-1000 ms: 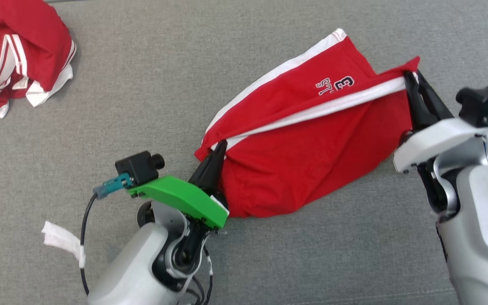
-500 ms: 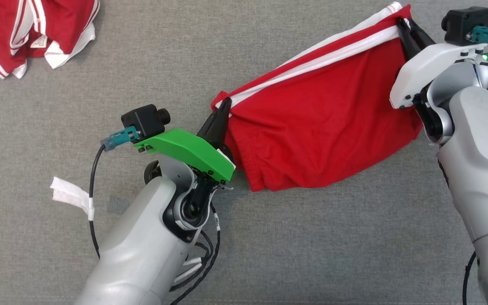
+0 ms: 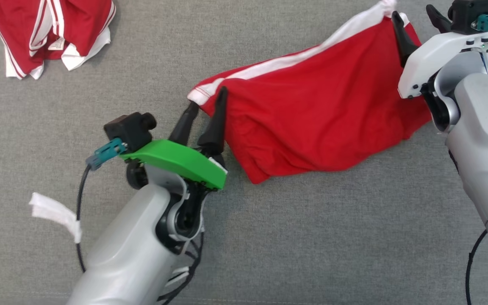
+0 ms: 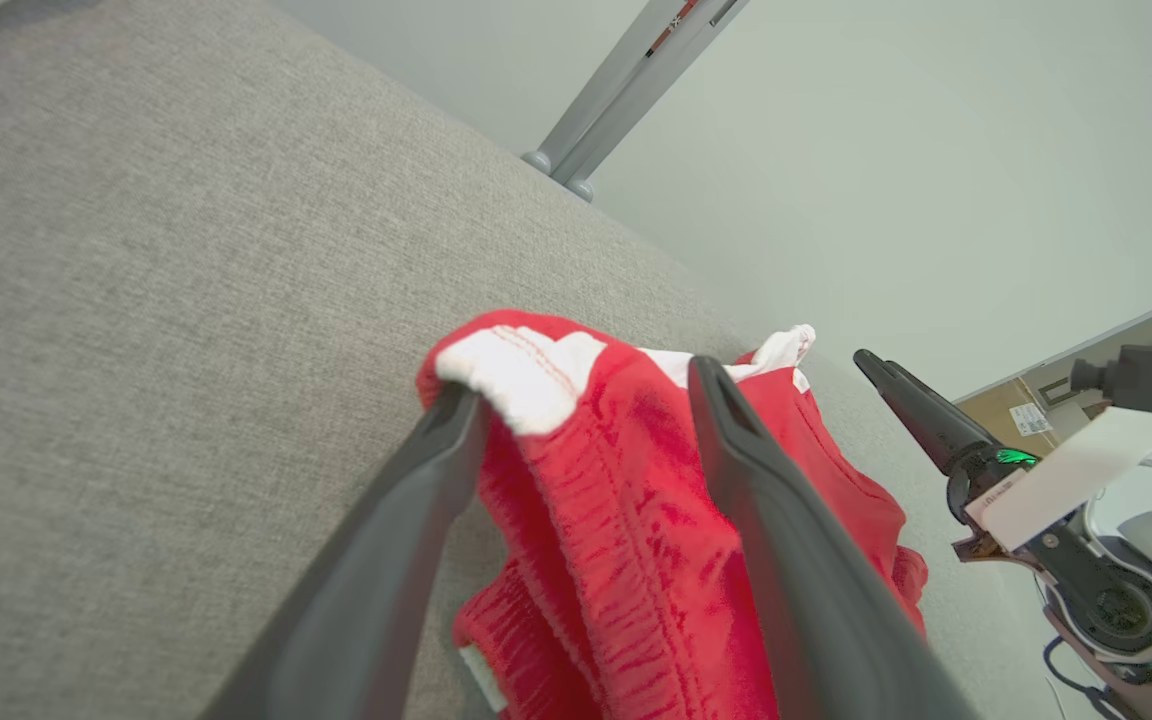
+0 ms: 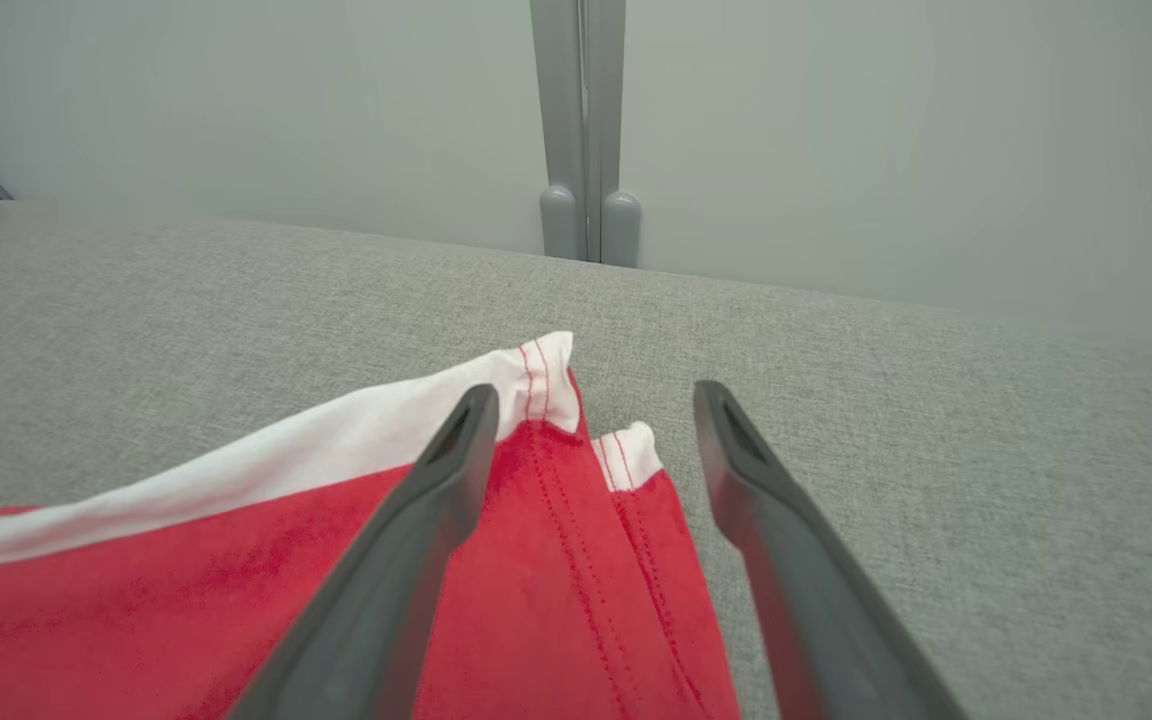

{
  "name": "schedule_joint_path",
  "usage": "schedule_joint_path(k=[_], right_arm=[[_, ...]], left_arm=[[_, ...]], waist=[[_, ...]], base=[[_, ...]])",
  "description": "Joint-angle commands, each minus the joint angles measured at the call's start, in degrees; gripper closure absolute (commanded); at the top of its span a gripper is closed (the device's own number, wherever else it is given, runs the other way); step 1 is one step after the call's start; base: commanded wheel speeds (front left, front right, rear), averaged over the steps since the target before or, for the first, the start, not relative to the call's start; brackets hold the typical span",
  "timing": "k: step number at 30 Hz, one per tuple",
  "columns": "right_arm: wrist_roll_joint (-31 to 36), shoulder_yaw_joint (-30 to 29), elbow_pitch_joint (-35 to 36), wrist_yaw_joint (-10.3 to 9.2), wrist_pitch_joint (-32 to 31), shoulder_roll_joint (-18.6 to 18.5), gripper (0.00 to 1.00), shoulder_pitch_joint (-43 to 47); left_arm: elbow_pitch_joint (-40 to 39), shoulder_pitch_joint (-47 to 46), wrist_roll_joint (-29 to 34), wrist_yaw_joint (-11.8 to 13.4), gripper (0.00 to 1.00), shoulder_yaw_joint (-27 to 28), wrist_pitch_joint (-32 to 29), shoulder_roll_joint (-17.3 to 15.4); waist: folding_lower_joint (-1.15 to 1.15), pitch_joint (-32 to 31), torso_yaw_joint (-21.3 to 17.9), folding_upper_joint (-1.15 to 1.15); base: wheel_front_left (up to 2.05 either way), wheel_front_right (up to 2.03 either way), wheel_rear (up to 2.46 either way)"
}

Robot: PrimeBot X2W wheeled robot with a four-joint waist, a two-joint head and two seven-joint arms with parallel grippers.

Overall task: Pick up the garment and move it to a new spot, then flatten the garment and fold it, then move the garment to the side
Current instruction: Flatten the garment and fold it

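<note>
Grey woven cloth is covering the bench (image 3: 269,237), and a pale wall (image 5: 836,120) with a grey post (image 5: 581,120) is rising behind its far edge. The red garment (image 3: 311,110), edged with a white stripe, is lying slack on the bench, stretching from one hand to the other. The left hand (image 3: 209,96) is standing spread, clamping nothing. In its wrist view the garment's white-tipped corner is sitting between its fingers (image 4: 766,520), perhaps brushing the one on that view's left, though that is hard to judge. The right hand (image 3: 411,10) is likewise gaping, its fingers (image 5: 406,540) straddling the garment's other corner, which is resting on the bench beneath them. Well beyond the left hand, on its outer side, a second red-and-white garment (image 3: 53,29) is lying crumpled. A white strip (image 3: 53,214) is dangling beside the left forearm (image 3: 125,254).
</note>
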State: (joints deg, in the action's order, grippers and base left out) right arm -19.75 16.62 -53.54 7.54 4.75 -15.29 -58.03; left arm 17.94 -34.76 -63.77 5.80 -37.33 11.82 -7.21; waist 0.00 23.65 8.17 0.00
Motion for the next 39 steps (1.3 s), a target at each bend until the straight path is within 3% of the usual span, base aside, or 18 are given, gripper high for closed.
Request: schedule_joint_path(k=[1,8,20,31,39], right_arm=[[-0.74,0.34,-0.85,-0.1,0.62,-0.96,0.0,-0.72],[-4.05,2.9,-3.05,-0.1,0.88,-4.79,0.0,0.6],[-8.7,6.76,-2.83,-0.1,-0.6,-5.62,0.0,3.3],[-13.96,10.55,-2.58,-0.1,-1.77,-3.59,0.0,7.38],[-15.56,12.61,-5.31,-0.1,-2.16,-1.49,0.0,7.78]], left_arm=[[-1.12,1.08,1.96,0.57,0.0,0.41,1.17,-1.52],[-6.39,7.51,4.87,2.59,0.0,0.24,1.83,-4.64],[-9.32,10.17,8.6,5.51,0.0,2.04,2.73,-7.48],[-12.26,14.19,15.23,7.5,0.0,8.75,3.37,-6.22],[-13.11,17.34,18.3,6.37,0.0,13.78,3.32,-4.62]], waist=[[0.0,-1.11,-0.13,0.0],[0.0,-5.07,0.01,0.0],[0.0,-7.53,-0.52,0.0],[0.0,-6.89,0.76,0.0],[0.0,-5.96,1.33,0.0]], base=[[0.0,0.0,0.0],[0.0,0.0,0.0],[0.0,0.0,0.0],[0.0,0.0,0.0],[0.0,0.0,0.0]])
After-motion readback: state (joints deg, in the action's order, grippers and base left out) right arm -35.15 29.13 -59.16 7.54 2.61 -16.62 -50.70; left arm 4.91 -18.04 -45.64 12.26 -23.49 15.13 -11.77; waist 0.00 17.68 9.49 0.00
